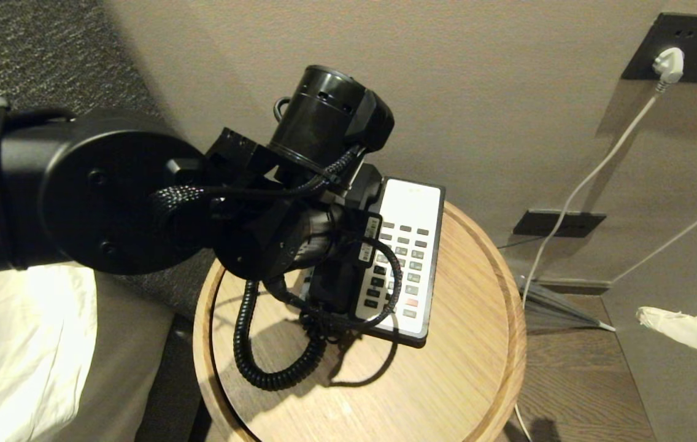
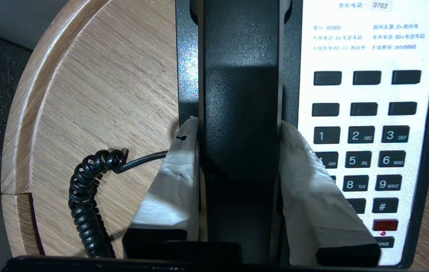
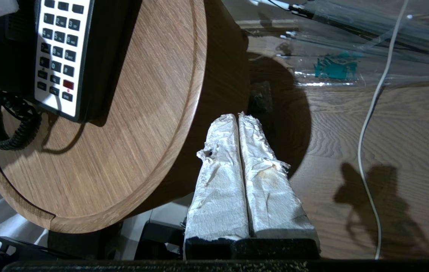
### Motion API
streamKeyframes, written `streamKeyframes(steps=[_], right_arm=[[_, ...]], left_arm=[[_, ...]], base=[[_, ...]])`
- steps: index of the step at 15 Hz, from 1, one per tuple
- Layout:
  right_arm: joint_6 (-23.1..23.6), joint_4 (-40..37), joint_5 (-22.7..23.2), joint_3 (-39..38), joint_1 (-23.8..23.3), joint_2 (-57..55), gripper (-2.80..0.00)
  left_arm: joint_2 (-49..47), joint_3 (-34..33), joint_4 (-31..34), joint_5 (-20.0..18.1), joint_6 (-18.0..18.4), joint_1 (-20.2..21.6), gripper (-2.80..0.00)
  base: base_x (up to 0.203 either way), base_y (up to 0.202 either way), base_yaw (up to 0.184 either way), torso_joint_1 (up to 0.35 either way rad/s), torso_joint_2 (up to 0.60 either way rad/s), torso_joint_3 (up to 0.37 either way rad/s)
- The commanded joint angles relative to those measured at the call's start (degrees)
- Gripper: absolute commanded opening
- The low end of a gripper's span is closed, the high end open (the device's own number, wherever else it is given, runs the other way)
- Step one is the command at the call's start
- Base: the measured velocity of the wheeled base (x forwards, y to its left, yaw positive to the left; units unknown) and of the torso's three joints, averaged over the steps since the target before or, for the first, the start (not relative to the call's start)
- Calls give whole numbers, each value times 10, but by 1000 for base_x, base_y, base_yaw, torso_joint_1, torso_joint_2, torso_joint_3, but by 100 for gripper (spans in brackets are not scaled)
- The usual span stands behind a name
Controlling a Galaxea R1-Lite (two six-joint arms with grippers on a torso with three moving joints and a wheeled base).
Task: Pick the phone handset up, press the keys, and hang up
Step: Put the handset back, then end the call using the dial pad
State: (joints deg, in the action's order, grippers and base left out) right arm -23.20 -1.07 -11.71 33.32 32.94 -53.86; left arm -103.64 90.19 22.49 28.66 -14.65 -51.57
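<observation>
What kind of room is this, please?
Most likely a hotel guest room. The desk phone carries a printed room number and dialling notes on its faceplate, it sits on a round wooden bedside table, and white bedding lies beside that table.

A round wooden bedside table (image 1: 471, 368) stands against a beige wall (image 1: 508, 92) — white bedding (image 1: 17, 350) lies beside it. Dark wall sockets (image 1: 683, 49) hold a white plug (image 1: 667, 64), its cable trailing to the wood floor (image 1: 575, 380).
</observation>
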Motion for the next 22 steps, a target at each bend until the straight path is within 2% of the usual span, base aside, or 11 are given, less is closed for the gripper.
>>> streamKeyframes(steps=[1, 2, 6, 13, 14, 17, 19, 22], right_arm=[[-1, -1, -1, -4, 0, 4, -280], [-1, 0, -1, -7, 0, 5, -280], [-1, 0, -1, -16, 0, 8, -280], [-1, 0, -3, -53, 0, 28, -280], [-1, 0, -3, -58, 0, 30, -280], [-1, 4, 2, -48, 1, 18, -280], [0, 5, 4, -26, 2, -6, -280], [2, 5, 22, 23, 5, -59, -280]], left_arm=[[-5, 1, 1, 1, -1, 0, -280], [-5, 4, -1, 1, -2, 0, 0], [-6, 29, 1, -1, -7, -1, 0], [69, 5, 7, -2, -10, -4, 0], [84, -10, 5, -4, -11, -4, -280], [120, -23, 8, -8, -53, -10, -280], [146, -35, 8, -8, -57, -20, -280], [183, -41, 7, -6, -58, -57, -280]], base=[[0, 0, 0, 0, 0, 0], [0, 0, 0, 0, 0, 0], [0, 0, 0, 0, 0, 0], [0, 0, 0, 0, 0, 0], [0, 0, 0, 0, 0, 0], [0, 0, 0, 0, 0, 0], [0, 0, 0, 0, 0, 0], [0, 0, 0, 0, 0, 0]])
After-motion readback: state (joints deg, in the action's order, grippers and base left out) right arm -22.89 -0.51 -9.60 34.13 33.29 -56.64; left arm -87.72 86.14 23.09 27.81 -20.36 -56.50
